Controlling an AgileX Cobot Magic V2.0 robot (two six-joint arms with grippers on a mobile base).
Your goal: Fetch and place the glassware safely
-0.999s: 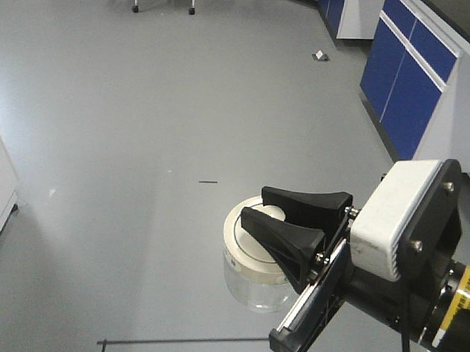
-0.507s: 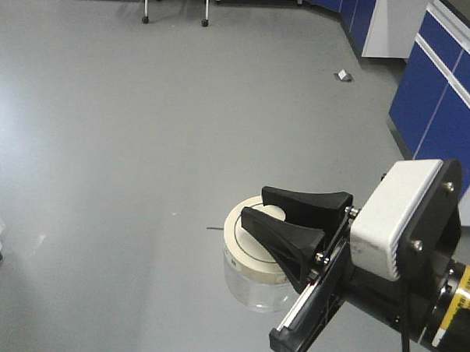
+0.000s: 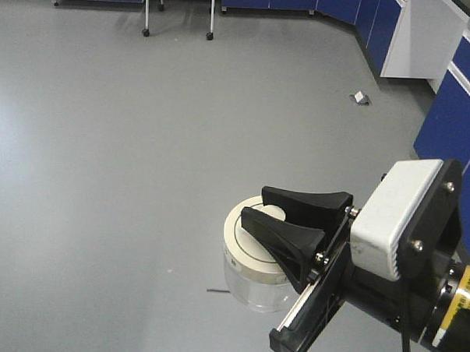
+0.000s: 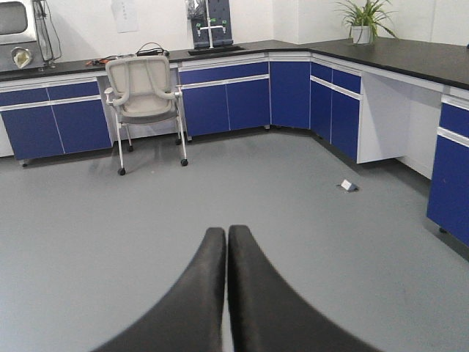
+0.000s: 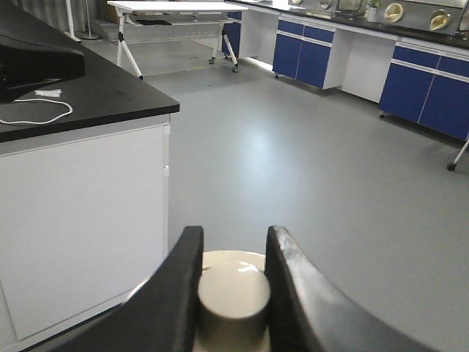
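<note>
The right gripper is formed of two black, curved fingers tapering to blunt tips, carried on a black rail edged in bright metal. Behind it, a white housing with rounded corners is dotted with small silver screws. A yellow label and a thin black cable are seen on the dark wrist. The left gripper is made of similar smooth black fingers.

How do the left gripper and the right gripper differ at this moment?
The left gripper is shut with fingers pressed together, nothing between; the right gripper has fingers apart, clamped on the lid knob of the glass jar. The left gripper is empty; the right gripper holds the jar. Both have black curved fingers.
</note>
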